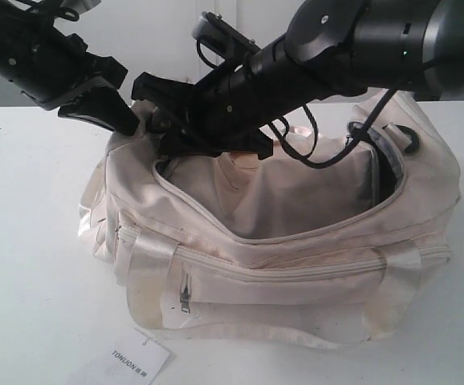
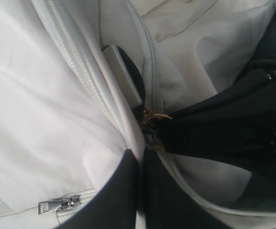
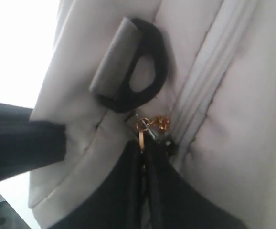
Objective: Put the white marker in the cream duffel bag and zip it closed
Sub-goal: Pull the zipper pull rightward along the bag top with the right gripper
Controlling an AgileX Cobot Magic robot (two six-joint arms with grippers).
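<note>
The cream duffel bag [image 1: 296, 265] lies on the white table with its curved top zipper wide open. The white marker is hidden. My left gripper [image 1: 129, 120] is at the bag's left end, shut on a fold of the bag's fabric [image 2: 139, 155]. My right gripper [image 1: 166, 132] reaches across the bag to that same end. In the right wrist view it [image 3: 143, 143] is shut on the gold zipper pull [image 3: 141, 136], beside the black D-ring [image 3: 145, 71]. The left wrist view shows this pull [image 2: 152, 117] at the tips of the right fingers [image 2: 209, 129].
A white paper tag [image 1: 132, 361] lies on the table [image 1: 31, 241] in front of the bag. The front pocket's silver zip puller [image 1: 185, 301] hangs shut. The right arm's black cable [image 1: 328, 156] loops over the bag's opening.
</note>
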